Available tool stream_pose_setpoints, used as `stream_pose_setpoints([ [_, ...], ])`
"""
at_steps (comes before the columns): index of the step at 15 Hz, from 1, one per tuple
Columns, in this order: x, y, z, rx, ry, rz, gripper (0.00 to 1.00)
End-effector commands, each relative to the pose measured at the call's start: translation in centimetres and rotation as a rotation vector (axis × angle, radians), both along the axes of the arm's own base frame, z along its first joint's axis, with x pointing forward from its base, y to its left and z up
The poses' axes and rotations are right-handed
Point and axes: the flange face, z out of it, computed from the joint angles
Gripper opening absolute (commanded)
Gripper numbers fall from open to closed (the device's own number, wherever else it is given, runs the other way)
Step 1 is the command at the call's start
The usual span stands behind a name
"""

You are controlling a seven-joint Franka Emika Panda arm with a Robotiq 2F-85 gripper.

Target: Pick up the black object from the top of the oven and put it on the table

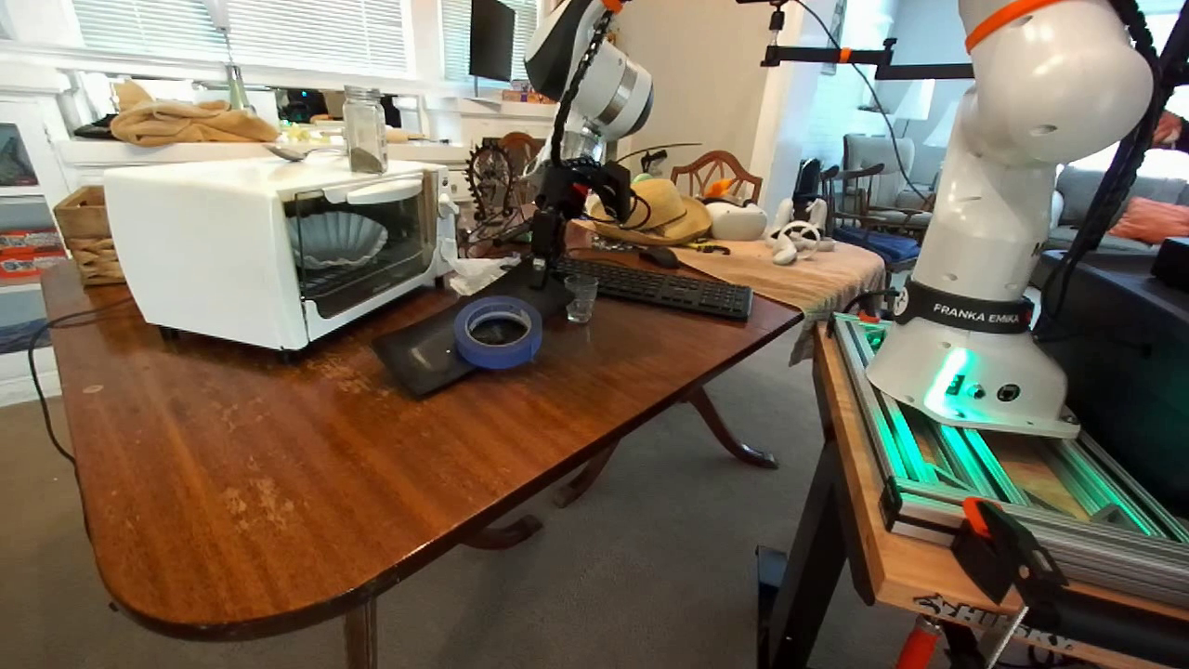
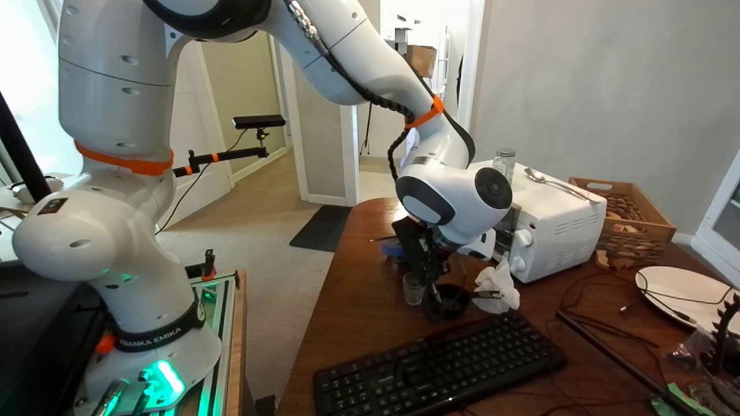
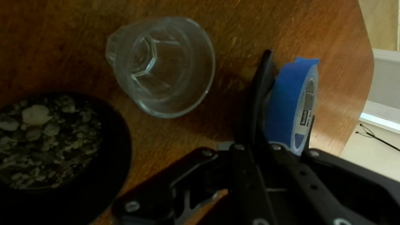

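Grasping the black object (image 1: 423, 355) by its end, the gripper (image 1: 540, 271) hangs near the glass (image 3: 164, 70)

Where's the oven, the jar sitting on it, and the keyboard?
Oven (image 1: 260, 255): in an exterior view, its white side wall.
Jar (image 1: 365, 133): in an exterior view, its clear body.
Keyboard (image 2: 445, 365): in an exterior view, its keys.

Daylight brightens the blinds (image 1: 316, 35) in an exterior view; the wrist view is dim

Near the oven (image 1: 265, 253), a blue tape roll (image 1: 497, 356) lies on the black piece (image 1: 427, 349). The gripper (image 1: 542, 269) perhaps touches that piece.
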Motion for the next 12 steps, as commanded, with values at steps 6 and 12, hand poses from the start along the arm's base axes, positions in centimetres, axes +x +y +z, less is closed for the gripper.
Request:
stream_pose_setpoints([
  [6, 3.7, -2.1, 0.9, 0.052, -0.022, 0.095, 0.02],
  [12, 6.4, -6.6, 0.9, 0.165, 0.035, 0.247, 0.02],
])
